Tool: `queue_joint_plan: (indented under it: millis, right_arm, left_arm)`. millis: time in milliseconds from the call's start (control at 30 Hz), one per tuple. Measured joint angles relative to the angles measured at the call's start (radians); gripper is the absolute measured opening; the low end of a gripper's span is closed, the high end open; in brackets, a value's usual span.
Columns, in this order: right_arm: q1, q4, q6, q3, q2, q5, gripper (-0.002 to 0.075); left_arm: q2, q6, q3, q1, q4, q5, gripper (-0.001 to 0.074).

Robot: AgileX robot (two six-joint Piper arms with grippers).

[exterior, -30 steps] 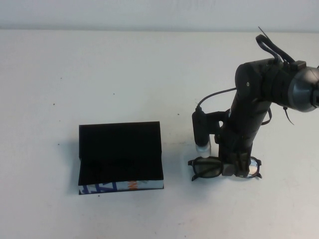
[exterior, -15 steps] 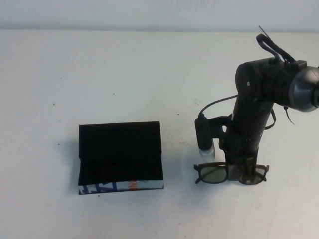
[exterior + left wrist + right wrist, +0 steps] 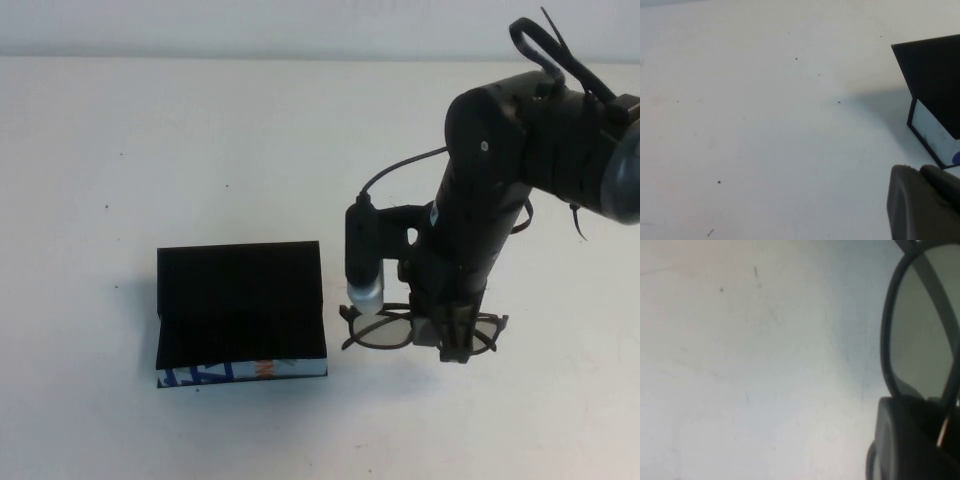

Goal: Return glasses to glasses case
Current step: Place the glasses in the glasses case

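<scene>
The right hand [image 3: 452,338] grips the glasses [image 3: 385,329] mid-carry, just right of the open glasses case [image 3: 240,300]; next, move over its lining and lower. The left hand [image 3: 922,202] is closed and empty.

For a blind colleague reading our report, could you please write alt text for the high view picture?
The right gripper holds the dark-framed glasses just right of the open black glasses case on a white table. The case's blue-and-white front edge faces the camera. The left gripper is outside this view.
</scene>
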Motion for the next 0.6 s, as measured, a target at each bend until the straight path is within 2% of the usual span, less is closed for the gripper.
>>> queue_joint_plan:
  millis: [200, 600]
  right_arm:
    - [0.095, -0.015, 0.016, -0.117, 0.028, 0.006, 0.0064]
    - [0.246, -0.046, 0.018, -0.479, 0.278, 0.008, 0.0064]
  left_arm:
    - [0.0, 0.0, 0.0, 0.0, 0.0, 0.0, -0.0001]
    - [0.0, 0.0, 0.0, 0.0, 0.0, 0.0, -0.0001]
